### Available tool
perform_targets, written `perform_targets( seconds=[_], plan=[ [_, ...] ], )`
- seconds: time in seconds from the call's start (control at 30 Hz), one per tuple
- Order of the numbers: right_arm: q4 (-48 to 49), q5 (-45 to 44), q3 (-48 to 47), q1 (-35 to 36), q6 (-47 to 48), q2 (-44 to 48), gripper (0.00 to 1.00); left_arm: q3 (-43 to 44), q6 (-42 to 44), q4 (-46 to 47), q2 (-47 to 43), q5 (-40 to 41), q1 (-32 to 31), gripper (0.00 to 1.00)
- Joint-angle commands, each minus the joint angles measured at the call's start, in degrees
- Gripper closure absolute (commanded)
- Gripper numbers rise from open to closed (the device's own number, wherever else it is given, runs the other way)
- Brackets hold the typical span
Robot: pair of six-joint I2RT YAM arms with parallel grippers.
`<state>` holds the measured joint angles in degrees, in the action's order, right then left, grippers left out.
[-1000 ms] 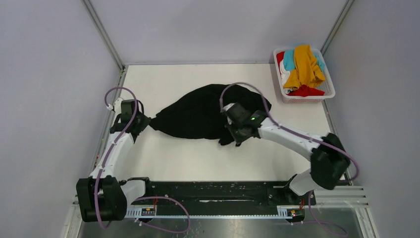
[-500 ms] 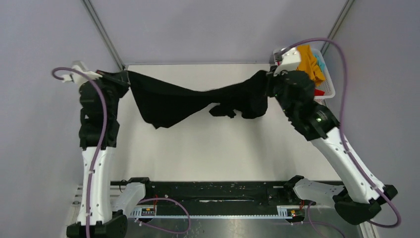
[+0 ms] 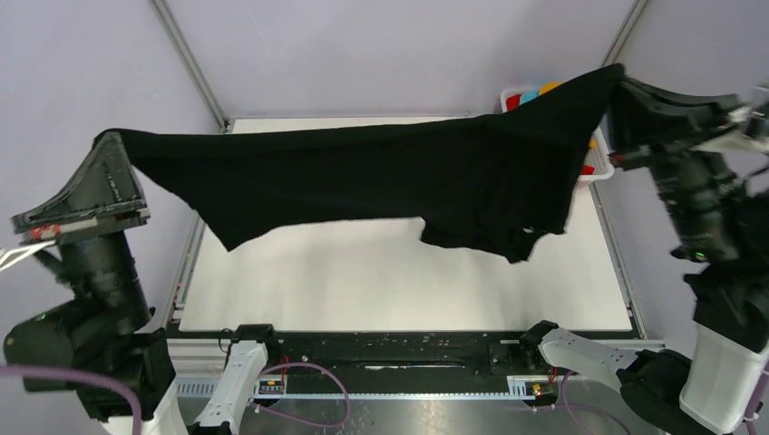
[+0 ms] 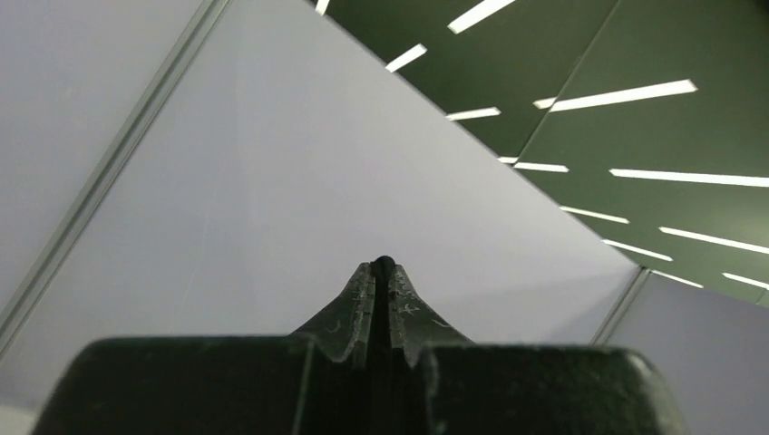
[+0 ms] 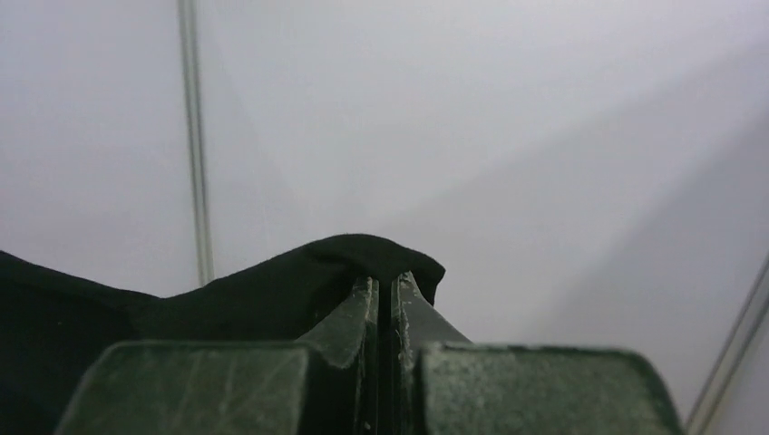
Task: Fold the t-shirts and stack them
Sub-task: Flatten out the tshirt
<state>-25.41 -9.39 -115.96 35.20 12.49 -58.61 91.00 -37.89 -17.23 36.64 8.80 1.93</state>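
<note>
One black t-shirt point(image 3: 390, 181) aloft (one white basket point(image 3: 604, 165) behind)

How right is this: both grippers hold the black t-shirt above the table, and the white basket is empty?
Not empty: the top external view shows coloured t-shirts in the basket. The left gripper and right gripper do hold the black t-shirt above the table.
</note>
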Motion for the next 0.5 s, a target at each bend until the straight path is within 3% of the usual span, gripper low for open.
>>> perform_targets(
  seconds=[0.0,0.23,0.47],
  plan=[
    [-5.0,8.3,-10.6,0.0,4.8,-3.8,1.00,3.3,2.6,4.2,1.1,-2.3,0.0,1.00],
    [-5.3,1.9,-15.0,0.0,11.3,-9.6,1.00,3.3,1.6,5.1,6.3,-4.1,0.0,1.00],
    [8.9,-14.0,1.3,-0.6,19.2,-13.8,1.00,-5.0,0.4,7.2,15.5,-0.7,0.0,1.00]
  ],
)
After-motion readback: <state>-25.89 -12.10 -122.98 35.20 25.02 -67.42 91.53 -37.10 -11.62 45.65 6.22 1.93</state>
